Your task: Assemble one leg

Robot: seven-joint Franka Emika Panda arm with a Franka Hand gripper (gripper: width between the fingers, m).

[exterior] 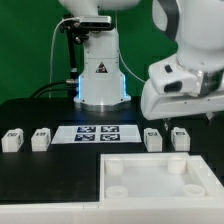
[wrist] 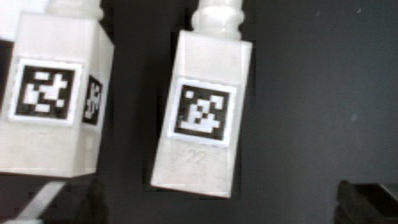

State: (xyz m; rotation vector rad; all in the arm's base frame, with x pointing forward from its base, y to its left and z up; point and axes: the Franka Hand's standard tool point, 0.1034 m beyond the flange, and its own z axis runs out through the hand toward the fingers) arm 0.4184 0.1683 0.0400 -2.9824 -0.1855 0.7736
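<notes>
Green curtain behind, black table (exterior: 40,170) below: the gripper (exterior: 174,122) hangs just above two legs (exterior: 180,138) at the exterior view's right. Wrist view: fingers (wrist: 365,200) wide apart, holding nothing; the leg (wrist: 205,110) lies between them, untouched.

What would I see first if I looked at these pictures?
The gripper hangs open above two little white legs on the exterior view's right. In the wrist view one leg fills the middle, wearing a bold black-and-white tag. A big white panel lies nearer the camera.
</notes>
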